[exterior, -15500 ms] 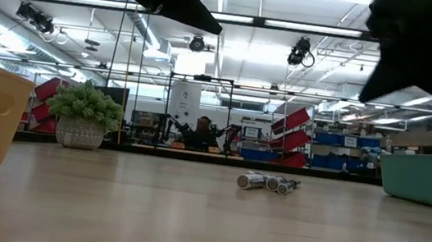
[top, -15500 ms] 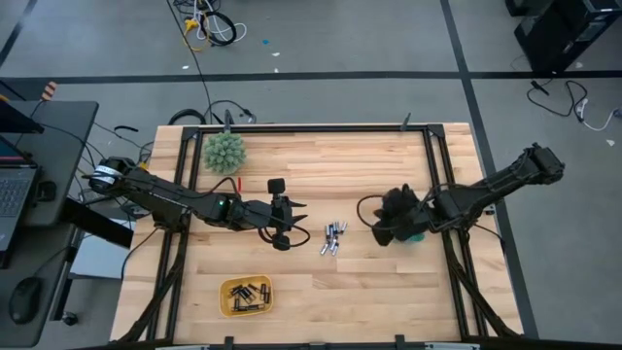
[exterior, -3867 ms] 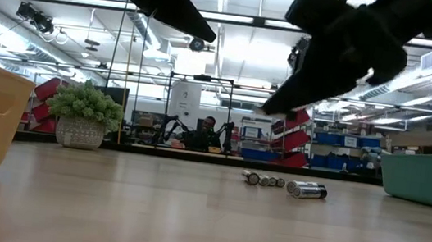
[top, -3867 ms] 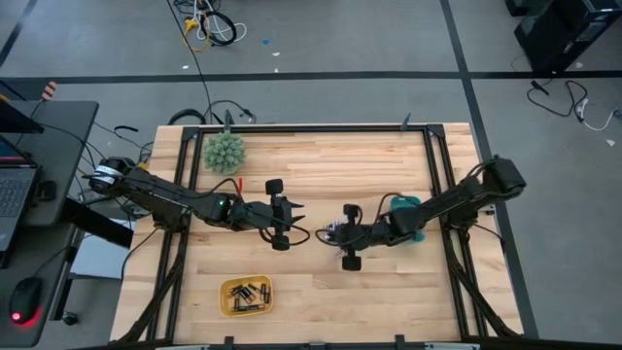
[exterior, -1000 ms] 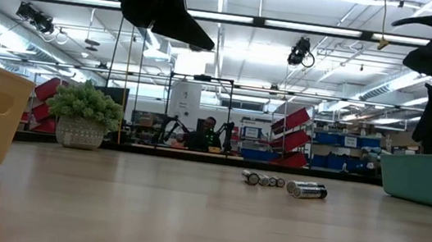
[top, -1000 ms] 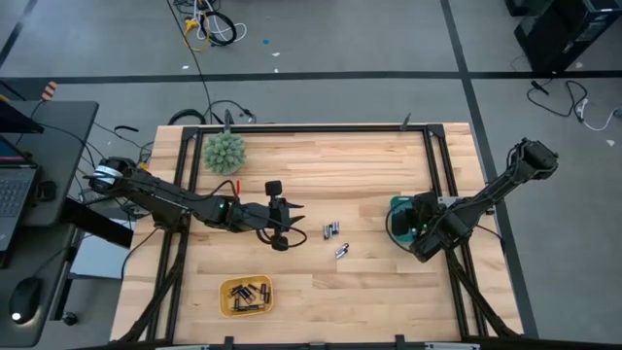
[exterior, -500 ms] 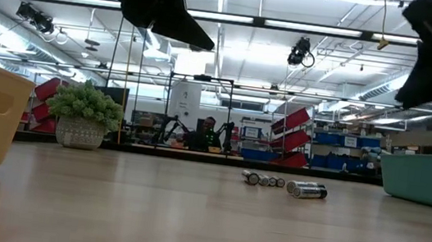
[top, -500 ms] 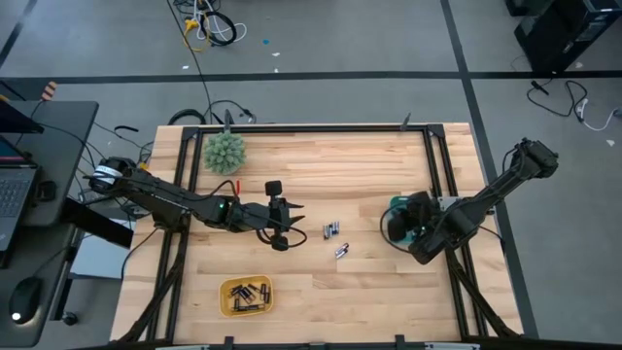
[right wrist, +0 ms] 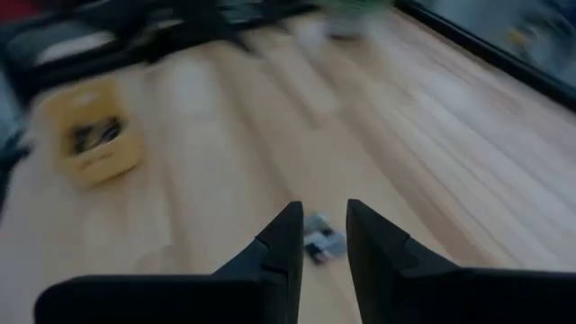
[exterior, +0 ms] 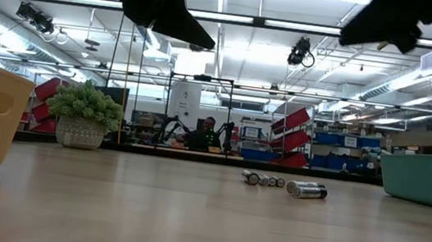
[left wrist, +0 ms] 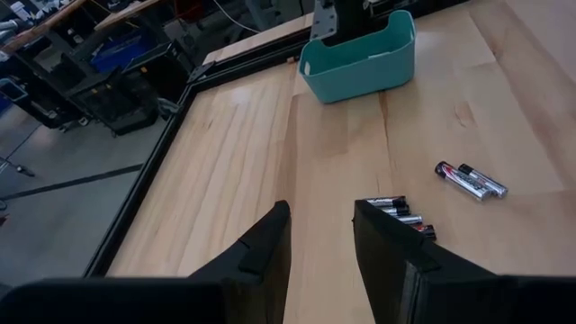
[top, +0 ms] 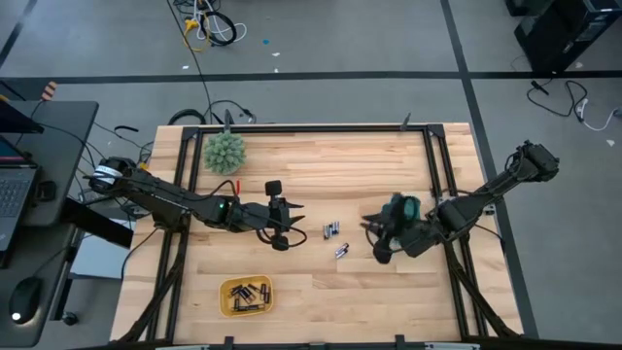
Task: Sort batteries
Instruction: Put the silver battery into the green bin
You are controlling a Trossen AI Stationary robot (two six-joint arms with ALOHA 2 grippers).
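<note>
Several silvery-grey batteries lie on the wooden table in a small cluster (top: 332, 229), with a pair (top: 342, 251) just nearer; the low view shows the cluster (exterior: 263, 179) and the pair (exterior: 307, 189) too. My left gripper (top: 294, 220) hovers open left of them, fingers apart over bare wood (left wrist: 321, 216). My right gripper (top: 373, 236) hangs open above the table right of the pair, which shows blurred beyond its fingers (right wrist: 319, 241). A yellow tray (top: 227, 303) near the front edge holds several dark batteries. A teal bin (left wrist: 360, 56) stands at the right.
A potted green plant (top: 224, 152) sits at the far left corner. My right arm partly covers the teal bin (top: 406, 205). Black frame rails (top: 311, 127) edge the table. Bare wood lies between the batteries and the yellow tray.
My right gripper has left the spot by the teal bin, going toward the table's left edge and the loose batteries, rising and rolling about its own axis as it went. The batteries have stayed where they were.
</note>
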